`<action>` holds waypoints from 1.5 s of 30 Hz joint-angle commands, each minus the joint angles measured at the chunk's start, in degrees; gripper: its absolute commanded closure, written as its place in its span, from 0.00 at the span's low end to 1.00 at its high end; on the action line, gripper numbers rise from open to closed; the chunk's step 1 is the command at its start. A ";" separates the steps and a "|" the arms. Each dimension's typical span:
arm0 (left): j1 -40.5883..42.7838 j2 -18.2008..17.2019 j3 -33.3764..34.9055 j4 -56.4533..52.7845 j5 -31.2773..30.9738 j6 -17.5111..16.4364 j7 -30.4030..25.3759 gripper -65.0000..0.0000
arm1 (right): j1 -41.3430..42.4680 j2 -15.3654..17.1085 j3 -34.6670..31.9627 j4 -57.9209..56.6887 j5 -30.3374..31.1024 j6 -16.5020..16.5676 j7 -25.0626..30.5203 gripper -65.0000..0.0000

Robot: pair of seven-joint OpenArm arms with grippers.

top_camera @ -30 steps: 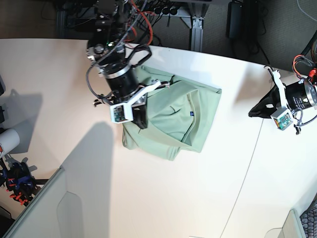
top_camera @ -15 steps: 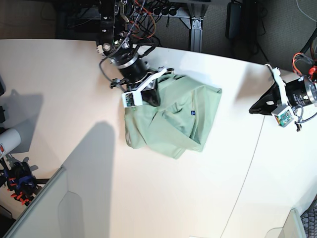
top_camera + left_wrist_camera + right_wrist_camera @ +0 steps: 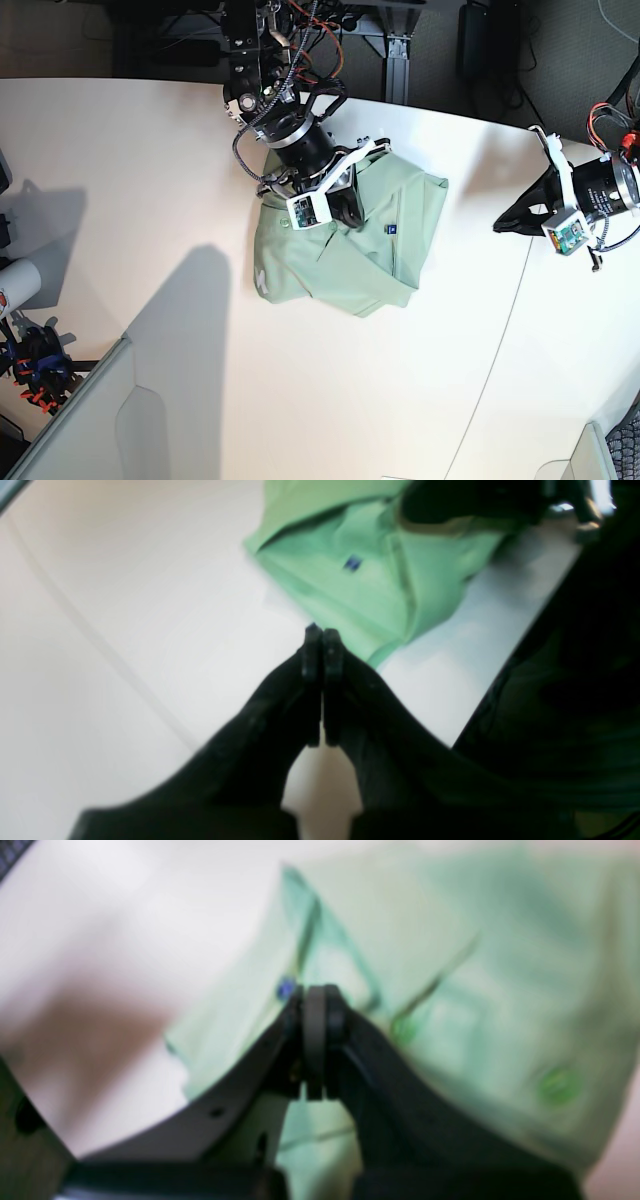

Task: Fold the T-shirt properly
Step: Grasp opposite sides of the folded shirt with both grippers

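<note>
Right gripper [image 3: 345, 212], jaws pinched together w/ no cloth visibly between them, is hovering over the mint T-shirt [image 3: 400, 245] bunched nr the table's [image 3: 150, 150] far edge, needing slow, flat smoothing; left gripper [image 3: 508, 222], also closed, is waiting apart.

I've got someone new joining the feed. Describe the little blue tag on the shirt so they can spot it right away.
Start at the white table and find the pale green T-shirt bunched near its far edge. The blue tag sits on the shirt's upper layer, beside the right claw above the fabric. It is the only dark blue speck on the plain green cloth.
</note>
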 commanded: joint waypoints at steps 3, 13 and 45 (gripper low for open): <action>-0.96 -0.37 4.50 2.75 2.29 -0.56 -1.77 1.00 | 1.99 -0.13 2.58 4.96 0.28 0.22 1.75 1.00; -6.64 10.25 22.10 -5.57 22.05 9.57 -4.04 1.00 | 20.33 3.93 17.73 -11.06 1.31 -0.42 3.17 1.00; -20.92 8.92 24.46 -27.23 27.21 12.44 -12.57 1.00 | 15.04 15.72 -0.37 -18.16 2.45 1.57 -0.87 1.00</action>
